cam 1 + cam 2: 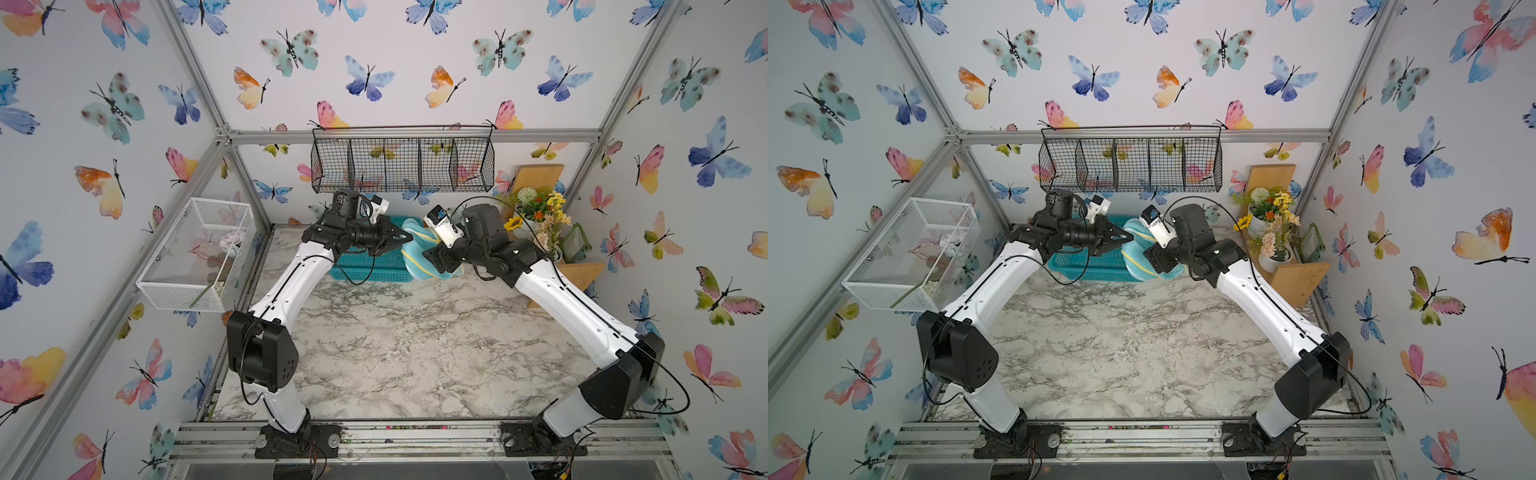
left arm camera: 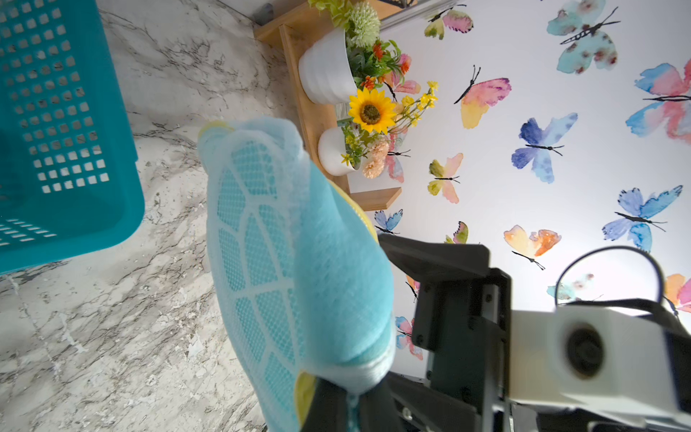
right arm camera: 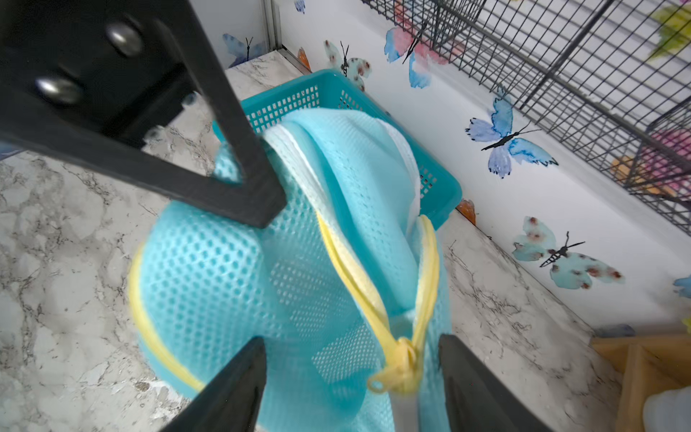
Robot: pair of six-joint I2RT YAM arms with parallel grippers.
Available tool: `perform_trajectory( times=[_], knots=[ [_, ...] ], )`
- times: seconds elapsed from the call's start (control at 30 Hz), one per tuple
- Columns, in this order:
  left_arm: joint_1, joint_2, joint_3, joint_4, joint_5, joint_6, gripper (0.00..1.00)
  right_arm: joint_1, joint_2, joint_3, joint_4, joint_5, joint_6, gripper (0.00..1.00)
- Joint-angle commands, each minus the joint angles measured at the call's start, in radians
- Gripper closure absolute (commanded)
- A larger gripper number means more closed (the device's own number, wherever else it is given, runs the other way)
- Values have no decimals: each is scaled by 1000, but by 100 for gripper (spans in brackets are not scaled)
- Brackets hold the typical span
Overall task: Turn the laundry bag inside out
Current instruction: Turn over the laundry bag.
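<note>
Nearest to us, the bare marble table spreads in front of the teal basket, and both arms reach across it toward the basket's right end. There we see the laundry bag held up between the two grippers, just beside the basket and partly in front of its right corner. We cannot tell whether the bag's lower end touches the marble.

The right gripper meets the bag from the side away from the basket. Its fingers are spread wide, with turquoise mesh and a knotted yellow pull lying between them, and nothing is squeezed. Yellow piping runs up the bag from that knot.

The left gripper reaches over the basket to the bag's upper part. In the left wrist view we see its fingers pressed together on a bunched white-edged fold of the bag.

Beyond the basket, a black wire rack hangs on the back wall above it. Potted flowers stand on a wooden shelf to the basket's right, well apart from it.
</note>
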Motion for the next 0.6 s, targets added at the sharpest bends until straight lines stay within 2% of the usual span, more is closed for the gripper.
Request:
perform_trajectory(
  times=[0.0,0.17,0.33,0.37,0.43,0.5,0.53,0.57],
  knots=[
    [1,-64,-7,88,97,-36,100,-18,34,-22,78,26,-1,24],
    [-1,-110,-60,133,138,-63,100,-96,79,8,120,-48,27,24],
    [0,-156,-109,137,159,-61,100,-128,82,-1,167,-134,54,27],
    [0,-165,-120,138,165,-61,100,-131,85,6,171,-156,57,30],
    [0,-176,-134,141,171,-61,100,-140,97,28,169,-230,73,44],
    [-1,-186,-144,144,178,-53,100,-161,104,35,194,-362,126,55],
    [1,-189,-145,141,178,-45,100,-173,105,37,208,-472,163,62],
    [0,-191,-145,131,175,-31,100,-181,106,38,219,-557,194,65]
  ],
)
